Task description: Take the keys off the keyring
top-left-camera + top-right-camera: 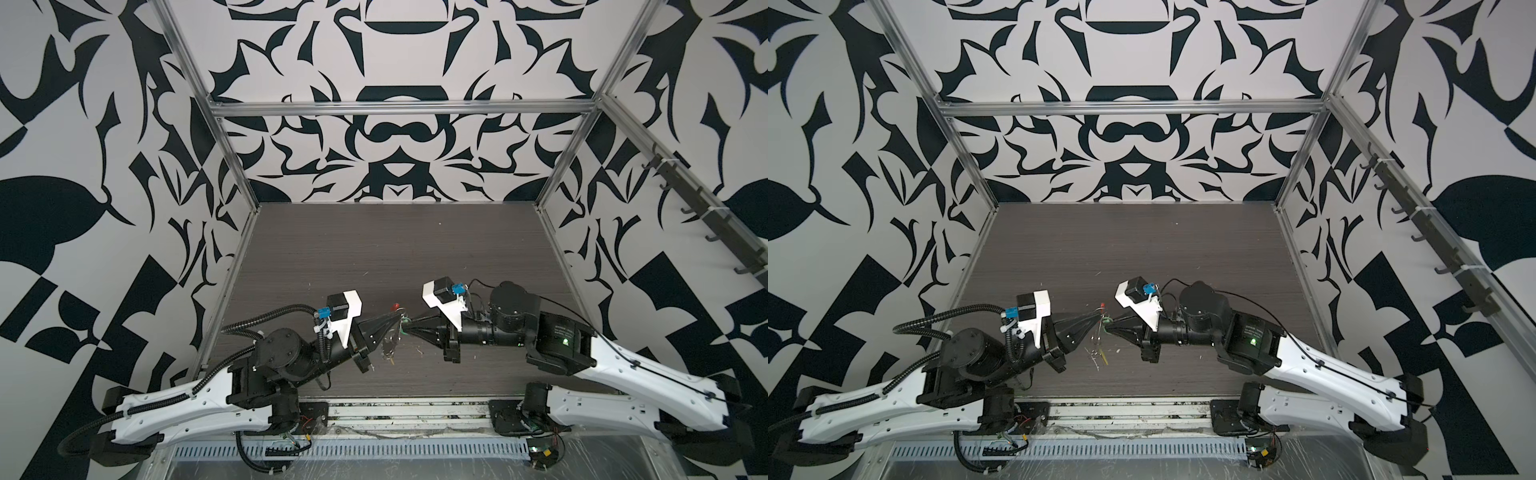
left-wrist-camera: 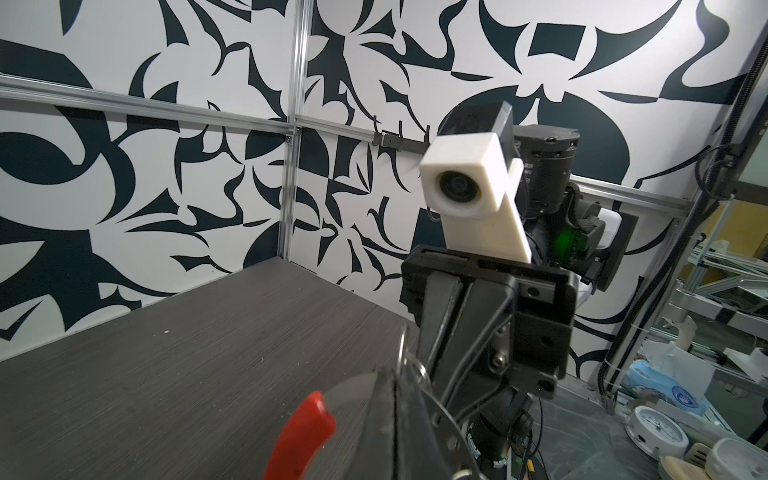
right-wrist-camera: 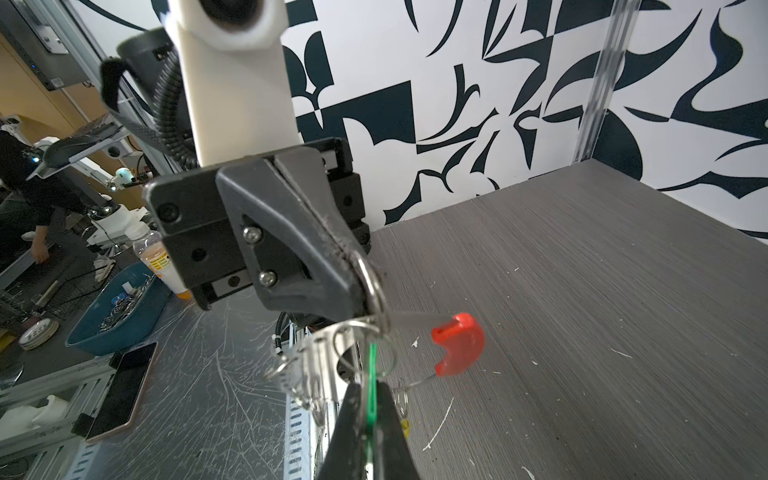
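Note:
Both grippers meet high over the table's front middle. My left gripper (image 1: 398,319) (image 1: 1100,318) (image 3: 362,277) is shut on the keyring's grey wire hoop (image 3: 415,319), close to its red sleeve (image 3: 459,343) (image 2: 303,436) (image 1: 1102,306). My right gripper (image 1: 406,330) (image 1: 1109,328) (image 3: 370,392) is shut on the green tag (image 3: 372,374) of one key. Silver keys (image 3: 311,365) (image 1: 1096,352) bunch together under the hoop. A yellow tag (image 3: 405,424) (image 1: 1104,358) shows just below them. In the left wrist view the left jaws (image 2: 395,415) hide the grip.
White flecks of debris (image 3: 440,419) lie scattered on the dark wood-grain table (image 1: 374,257). Metal frame posts (image 1: 232,174) stand at the back corners. A slotted rail (image 1: 353,451) runs along the front edge. A blue bin (image 3: 120,316) and a phone (image 3: 124,386) sit off the table.

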Controlling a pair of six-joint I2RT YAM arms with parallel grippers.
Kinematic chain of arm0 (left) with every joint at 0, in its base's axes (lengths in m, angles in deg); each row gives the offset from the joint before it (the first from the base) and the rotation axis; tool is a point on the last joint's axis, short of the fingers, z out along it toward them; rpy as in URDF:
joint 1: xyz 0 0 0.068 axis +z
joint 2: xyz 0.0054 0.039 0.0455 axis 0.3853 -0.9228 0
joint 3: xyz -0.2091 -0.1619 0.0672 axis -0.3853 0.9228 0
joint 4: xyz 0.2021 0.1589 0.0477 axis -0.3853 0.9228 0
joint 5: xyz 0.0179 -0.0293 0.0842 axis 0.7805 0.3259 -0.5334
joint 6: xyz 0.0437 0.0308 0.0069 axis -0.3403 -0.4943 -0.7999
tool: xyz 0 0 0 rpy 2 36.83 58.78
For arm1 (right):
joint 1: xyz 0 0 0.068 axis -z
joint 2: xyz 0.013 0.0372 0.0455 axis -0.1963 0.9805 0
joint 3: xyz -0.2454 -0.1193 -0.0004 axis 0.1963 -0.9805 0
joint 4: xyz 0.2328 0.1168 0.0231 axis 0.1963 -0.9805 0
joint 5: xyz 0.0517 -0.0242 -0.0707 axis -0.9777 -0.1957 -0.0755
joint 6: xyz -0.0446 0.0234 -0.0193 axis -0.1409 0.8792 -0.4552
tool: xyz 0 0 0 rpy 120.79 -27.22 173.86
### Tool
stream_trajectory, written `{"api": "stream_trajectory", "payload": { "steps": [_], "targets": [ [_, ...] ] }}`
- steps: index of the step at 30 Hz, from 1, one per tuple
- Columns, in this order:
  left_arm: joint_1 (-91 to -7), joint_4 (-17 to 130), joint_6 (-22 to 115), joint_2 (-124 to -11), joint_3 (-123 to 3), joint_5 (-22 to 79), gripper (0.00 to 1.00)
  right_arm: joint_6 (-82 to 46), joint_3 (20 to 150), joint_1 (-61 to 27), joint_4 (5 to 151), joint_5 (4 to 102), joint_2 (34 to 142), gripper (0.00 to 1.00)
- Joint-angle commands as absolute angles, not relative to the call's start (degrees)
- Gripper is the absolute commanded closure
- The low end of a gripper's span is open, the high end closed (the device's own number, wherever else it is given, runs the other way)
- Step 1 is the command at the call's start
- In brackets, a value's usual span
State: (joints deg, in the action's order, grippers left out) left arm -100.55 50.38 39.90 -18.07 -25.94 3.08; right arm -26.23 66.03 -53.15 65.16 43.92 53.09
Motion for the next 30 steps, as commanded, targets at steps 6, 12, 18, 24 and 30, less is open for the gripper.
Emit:
{"api": "stream_trajectory", "payload": {
  "steps": [6, 12, 18, 24, 30],
  "targets": [
    [-100.42, 43.53, 40.68, -16.9, -25.23, 3.14, 1.0, -24.39, 63.7, -53.06, 66.84, 41.51, 56.1, 1.0],
    [-100.4, 42.34, 40.4, -16.93, -24.3, 4.1, 1.0, -24.09, 63.51, -53.03, 69.17, 38.41, 58.14, 1.0],
    [-100.36, 41.38, 37.47, -15.69, -22.56, 6.97, 1.0, -24.13, 63.03, -53.08, 73.17, 32.89, 59.15, 1.0],
    [-100.36, 41.45, 36.54, -15.19, -22.04, 6.92, 1.0, -22.26, 63.19, -53.09, 77.77, 26.02, 61.56, 1.0],
    [-100.38, 43.07, 36.35, -13.95, -22.27, 7.01, 1.0, -23.1, 64.01, -53.14, 73.92, 28.62, 62.03, 1.0]
  ]
}}
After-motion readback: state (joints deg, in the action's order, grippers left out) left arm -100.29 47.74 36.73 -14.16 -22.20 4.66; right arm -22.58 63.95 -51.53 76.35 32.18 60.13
